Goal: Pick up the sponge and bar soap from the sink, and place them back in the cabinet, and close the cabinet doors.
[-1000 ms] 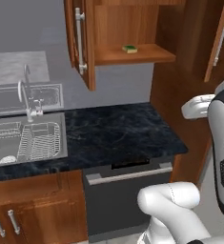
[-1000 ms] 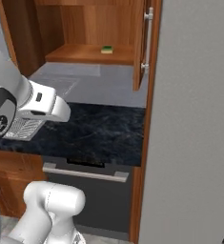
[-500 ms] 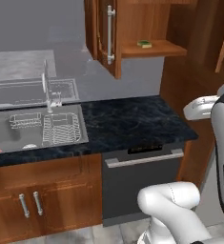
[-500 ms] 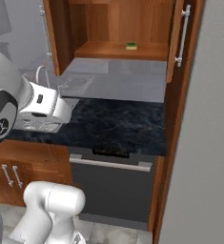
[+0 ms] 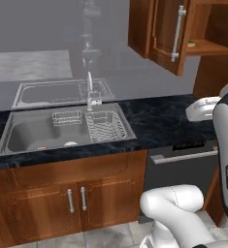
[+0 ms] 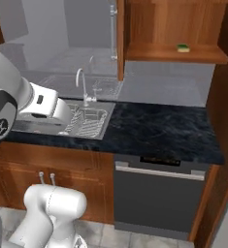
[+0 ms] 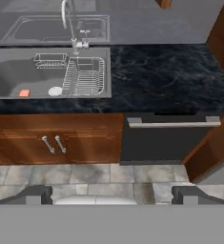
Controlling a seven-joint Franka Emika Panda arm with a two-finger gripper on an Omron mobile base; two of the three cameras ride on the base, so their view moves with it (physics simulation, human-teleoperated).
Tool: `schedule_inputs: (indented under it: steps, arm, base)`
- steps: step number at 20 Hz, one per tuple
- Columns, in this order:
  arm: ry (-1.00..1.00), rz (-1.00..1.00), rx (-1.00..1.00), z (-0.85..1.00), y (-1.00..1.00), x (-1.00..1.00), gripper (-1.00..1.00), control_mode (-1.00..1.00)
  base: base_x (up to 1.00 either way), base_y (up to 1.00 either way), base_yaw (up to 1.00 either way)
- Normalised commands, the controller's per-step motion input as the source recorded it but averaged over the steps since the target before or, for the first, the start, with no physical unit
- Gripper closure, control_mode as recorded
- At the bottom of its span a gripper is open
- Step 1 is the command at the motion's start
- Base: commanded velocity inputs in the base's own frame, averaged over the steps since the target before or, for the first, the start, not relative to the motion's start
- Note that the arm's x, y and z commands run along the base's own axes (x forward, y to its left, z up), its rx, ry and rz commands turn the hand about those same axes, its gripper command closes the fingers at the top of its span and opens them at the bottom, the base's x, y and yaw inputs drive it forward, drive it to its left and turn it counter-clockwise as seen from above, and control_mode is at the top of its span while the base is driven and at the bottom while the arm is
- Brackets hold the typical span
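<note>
I see the bar soap (image 7: 24, 93) flat on the sink (image 7: 18, 62) floor, left of the drain, long axis along the front rim; sponge (image 6: 183, 48) on the cabinet (image 6: 173, 52) shelf; my hand (image 7: 111, 195) gapes open, empty

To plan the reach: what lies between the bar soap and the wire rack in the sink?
In the hand view, the round white drain lies between the bar soap and the wire rack.

The dark stone counter (image 7: 166, 71) carries the grey sink (image 7: 8, 76) at its left end. In the basin lies the pink bar soap (image 7: 24, 93), near the white drain (image 7: 55, 90). The cabinet (image 6: 149, 24) has a wooden shelf (image 6: 149, 54) — the green sponge (image 6: 183, 48) lies on it.
</note>
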Motion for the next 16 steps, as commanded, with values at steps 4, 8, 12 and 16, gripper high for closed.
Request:
schedule_inputs:
  steps: [4,8,12,16]
  arm:
    - [0.00,0.00,0.00,0.00,0.00,0.00,-1.00,1.00]
    - [0.00,0.00,0.00,0.00,0.00,0.00,-1.00,1.00]
    - [0.00,0.00,0.00,0.00,0.00,0.00,-1.00,1.00]
    - [0.00,0.00,0.00,0.00,0.00,0.00,-1.00,1.00]
  base:
    - [0.00,0.83,0.00]
    - [0.00,0.78,0.00]
    - [0.00,0.73,0.00]
    - [0.04,0.63,0.00]
